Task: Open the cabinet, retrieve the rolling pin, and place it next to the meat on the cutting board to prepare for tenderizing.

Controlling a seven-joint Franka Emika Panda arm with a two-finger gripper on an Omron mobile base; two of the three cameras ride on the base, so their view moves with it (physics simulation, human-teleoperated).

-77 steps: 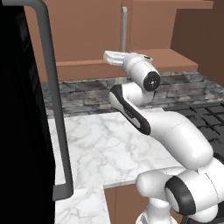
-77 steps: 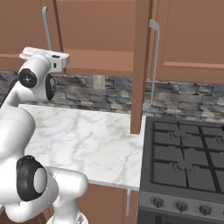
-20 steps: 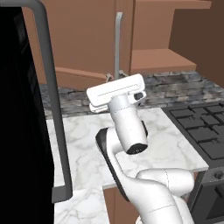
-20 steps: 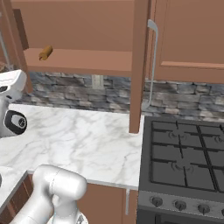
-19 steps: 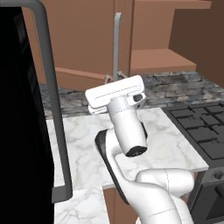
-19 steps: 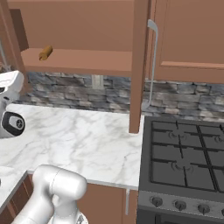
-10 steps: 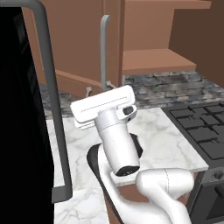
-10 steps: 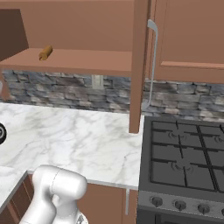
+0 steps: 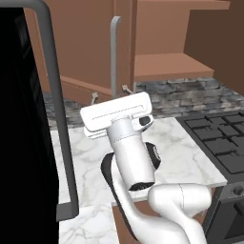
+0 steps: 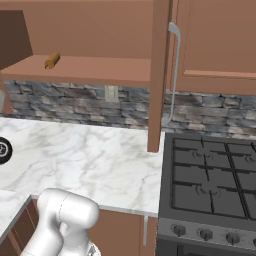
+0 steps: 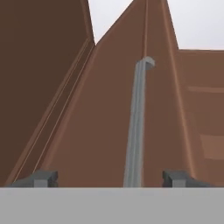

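The main risk from here is the swung-out cabinet door: it hangs in the upper middle of the left base view, close above the white hand, and an arm lifting toward the shelf could clip its edge or its silver bar handle and knock the door part-way shut. In the hand view the gripper is spread wide and grasps nothing; the handle runs up the centre of the frame between the two dark fingertips, touching neither as far as I can tell, so a sideways move could snag a finger on it. A second hazard is the rolling pin itself. It lies on the open cabinet shelf in the upper left of the right base view, a short light-tan cylinder seen nearly end-on, well apart from the hand. Being round, it would probably roll if nudged off-centre, and it could drop to the marble counter below.
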